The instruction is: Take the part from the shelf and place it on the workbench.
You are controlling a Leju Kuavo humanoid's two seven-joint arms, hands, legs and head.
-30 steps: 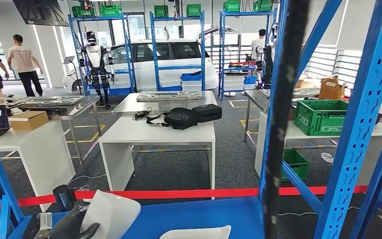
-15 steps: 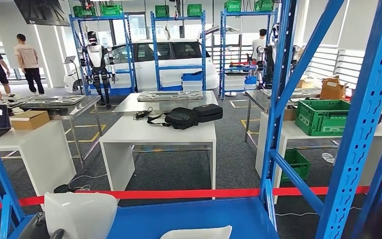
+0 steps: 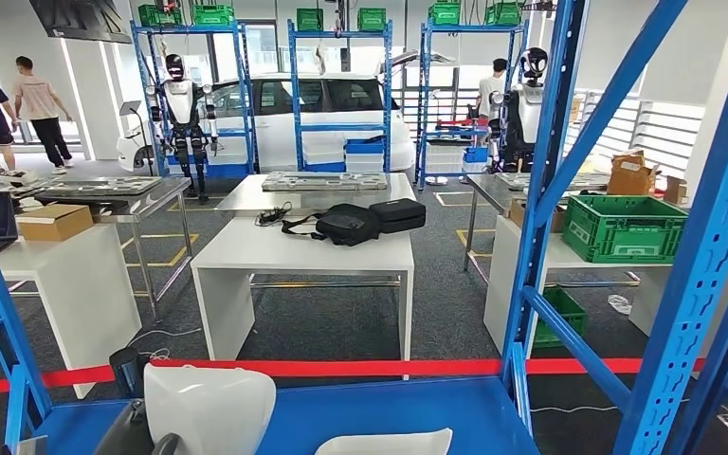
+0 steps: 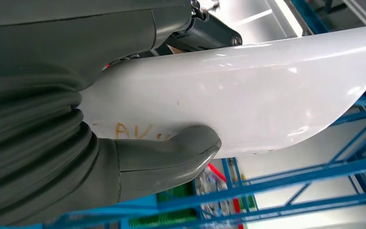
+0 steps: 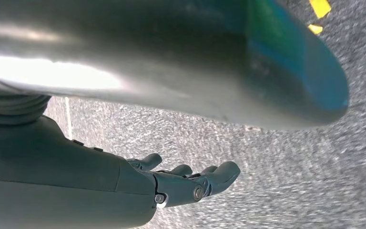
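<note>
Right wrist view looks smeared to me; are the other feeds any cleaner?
Right wrist view: floor streaked with blur, a glaring highlight up close. Left wrist view: sharp, with glare streaks on the white part under the left robot hand's thumb. Head view: crisp, evenly lit.

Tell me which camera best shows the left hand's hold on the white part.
The left wrist view: the left hand has its thumb pressed on the white part, dark fingers behind it. The head view shows the part with little of the hand.

The head camera is looking forward over the blue shelf (image 3: 370, 412); both wrist cameras are sitting close behind their hands, the left sharing the white part (image 4: 248, 90).
</note>
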